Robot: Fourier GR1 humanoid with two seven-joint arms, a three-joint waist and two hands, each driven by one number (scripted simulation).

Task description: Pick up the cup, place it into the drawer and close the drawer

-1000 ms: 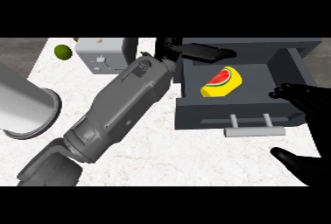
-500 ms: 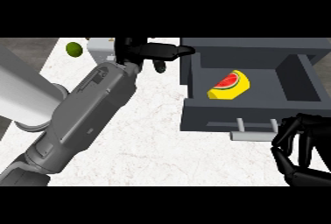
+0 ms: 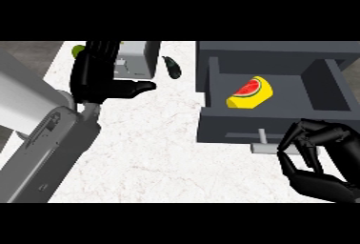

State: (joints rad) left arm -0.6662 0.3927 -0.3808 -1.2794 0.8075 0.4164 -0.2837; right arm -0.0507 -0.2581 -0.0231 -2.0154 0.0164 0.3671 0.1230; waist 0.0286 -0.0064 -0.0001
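Note:
The yellow cup (image 3: 249,94) with a red watermelon pattern lies inside the open dark grey drawer (image 3: 232,128) at the right. My left hand (image 3: 98,76) is at the upper left over the counter, well left of the drawer. It is open and holds nothing, with its fingers straight and its thumb pointing right. My right hand (image 3: 320,159) hangs at the lower right in front of the drawer, fingers curled. Its fingertips are right beside the small grey handle (image 3: 264,144) on the drawer's front; I cannot tell whether they touch it.
A white box-shaped appliance (image 3: 138,59) stands at the back behind my left hand. A dark eggplant-like thing (image 3: 172,67) lies next to it, and a green fruit (image 3: 79,49) at the far left. A big grey cylinder (image 3: 25,102) fills the left edge.
My left arm has drawn back from the drawer toward the left, empty. My right hand, fingers curled, has come up to the drawer's handle. The cup stays in the drawer.

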